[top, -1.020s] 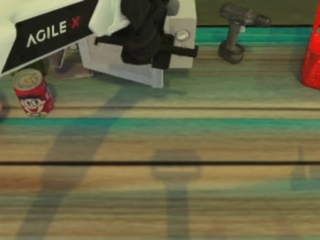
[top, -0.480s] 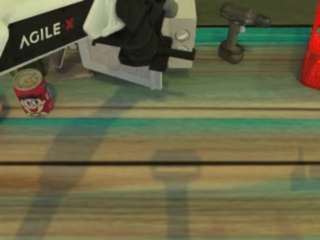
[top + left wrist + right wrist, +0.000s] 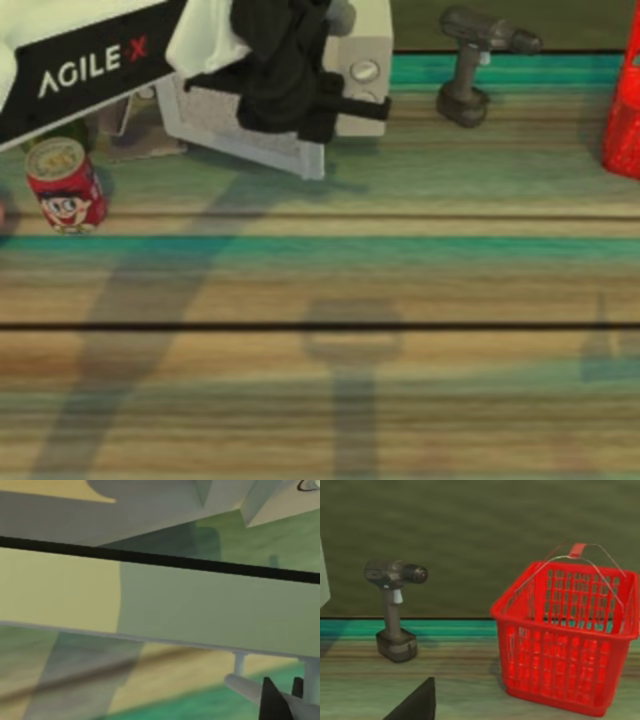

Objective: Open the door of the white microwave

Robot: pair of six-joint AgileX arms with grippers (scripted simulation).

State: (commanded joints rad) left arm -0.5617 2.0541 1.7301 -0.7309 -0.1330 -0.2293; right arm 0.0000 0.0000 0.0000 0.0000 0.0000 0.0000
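The white microwave (image 3: 365,40) stands at the back of the table, left of centre. Its door (image 3: 250,135), with the grey mesh window, is swung out at an angle, hinged on the left. My left gripper (image 3: 335,115) hangs over the door's free edge. In the left wrist view my left gripper (image 3: 285,697) is shut on the door's pale bar handle (image 3: 245,686), below the door panel (image 3: 210,615). My right gripper (image 3: 420,705) shows only as a dark tip in the right wrist view, outside the top view.
A red can (image 3: 65,185) stands at the left, close to the open door. A grey drill (image 3: 470,60) stands right of the microwave, and a red basket (image 3: 625,110) is at the far right edge. The right wrist view faces the drill (image 3: 392,610) and basket (image 3: 560,640).
My left gripper has shifted slightly left with the handle, and the door has swung a touch wider. Almost nothing has moved in the last half second.
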